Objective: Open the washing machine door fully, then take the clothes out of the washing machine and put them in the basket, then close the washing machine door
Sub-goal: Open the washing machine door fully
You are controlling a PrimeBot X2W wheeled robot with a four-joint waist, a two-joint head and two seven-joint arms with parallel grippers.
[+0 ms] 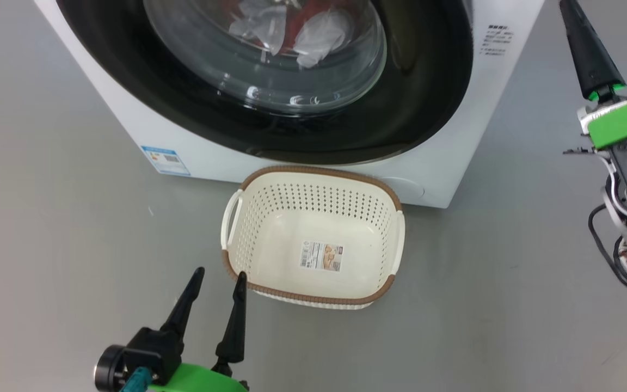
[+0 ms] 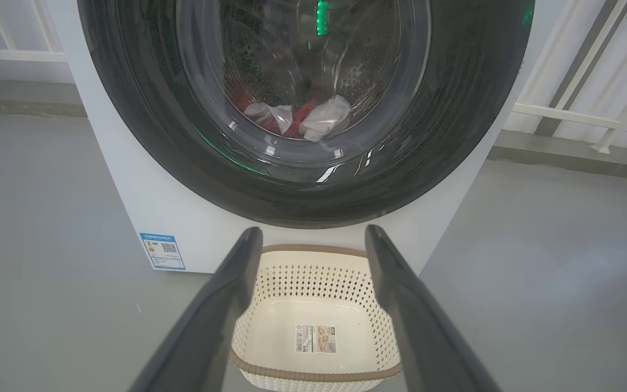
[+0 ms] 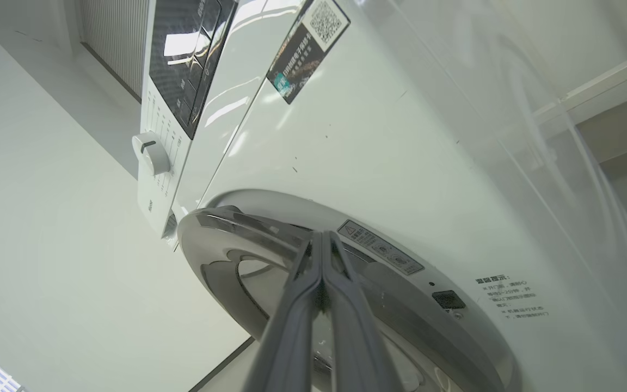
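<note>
Clothes [image 2: 298,116] lie in the washing machine [image 1: 458,136] behind its door [image 1: 108,54], basket [image 1: 318,172] on the floor [image 1: 47,245] just before it, left gripper [image 1: 220,274] spread beside the basket, right gripper [image 3: 320,239] clenched in the air off to the right of the door.

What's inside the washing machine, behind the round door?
Through the glass door, red and white clothes lie in a heap at the bottom of the holey metal drum. Anything under the heap is covered, and the door's black rim hides the drum's sides.

One washing machine [image 1: 487,109], one door [image 1: 183,109], one basket [image 1: 313,171], one left gripper [image 1: 220,272], one right gripper [image 3: 320,239], several clothes [image 1: 319,32]
</note>
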